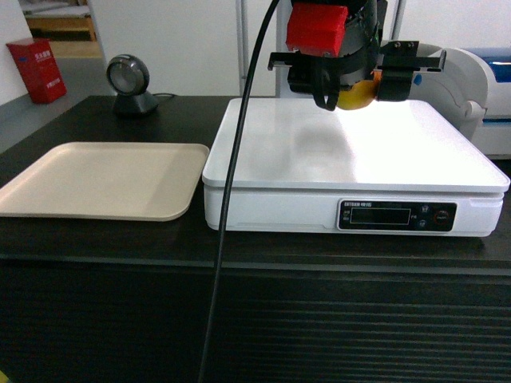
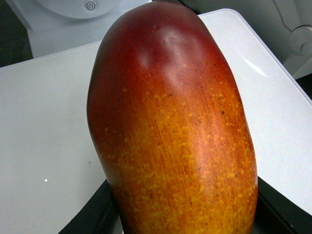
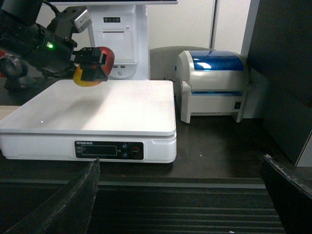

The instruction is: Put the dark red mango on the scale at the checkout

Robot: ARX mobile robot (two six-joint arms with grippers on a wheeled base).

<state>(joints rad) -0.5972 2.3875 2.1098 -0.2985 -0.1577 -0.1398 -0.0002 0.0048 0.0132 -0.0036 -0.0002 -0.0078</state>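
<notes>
The dark red mango, red blushing to speckled orange, fills the left wrist view. My left gripper is shut on it, with black fingers on both sides. It hangs low over the far part of the white scale, and I cannot tell whether it touches. From the right wrist view, the mango sits over the scale's back left. My right gripper stands open and holds nothing, in front of the checkout counter's ribbed front.
A beige tray lies left of the scale on the counter. A round barcode scanner stands behind it. A blue-and-white printer sits right of the scale. A black cable hangs across the scale's front left.
</notes>
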